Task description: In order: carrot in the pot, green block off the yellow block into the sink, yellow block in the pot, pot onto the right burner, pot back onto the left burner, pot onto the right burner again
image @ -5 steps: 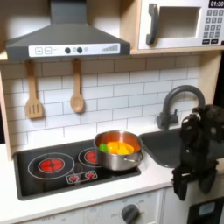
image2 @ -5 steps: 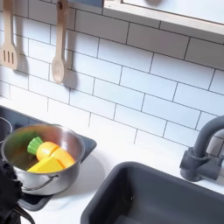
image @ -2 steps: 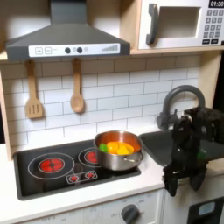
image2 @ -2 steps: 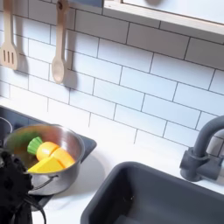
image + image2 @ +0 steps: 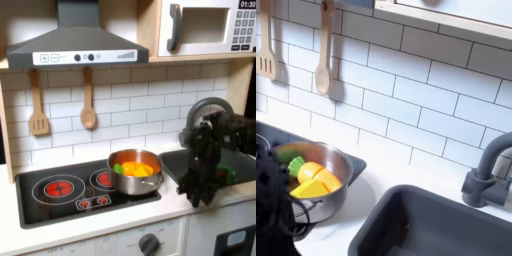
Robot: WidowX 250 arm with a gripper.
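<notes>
The shiny steel pot (image 5: 135, 168) stands at the right end of the black stovetop (image 5: 50, 203), beside the right burner's red ring. In the second exterior view the pot (image 5: 316, 202) holds the yellow block (image 5: 326, 183) and the orange carrot (image 5: 308, 172), which has a green tip. My black gripper (image 5: 190, 190) hangs low over the counter edge between pot and sink in the first exterior view. In the second exterior view the gripper (image 5: 268, 200) is a dark mass covering the pot's left side. Its jaws are too dark to read. The green block shows just right of the gripper in the first exterior view.
The dark sink (image 5: 215, 160) with its curved faucet (image 5: 200, 110) lies right of the stove; the sink (image 5: 426, 225) fills the second exterior view's lower right. The left burner (image 5: 60, 186) is bare. A spatula (image 5: 38, 115) and a wooden spoon (image 5: 88, 108) hang on the tiled wall.
The arm has swung left in the first exterior view, from the counter's right end towards the pot. In the second exterior view the gripper has moved in front of the pot's left side.
</notes>
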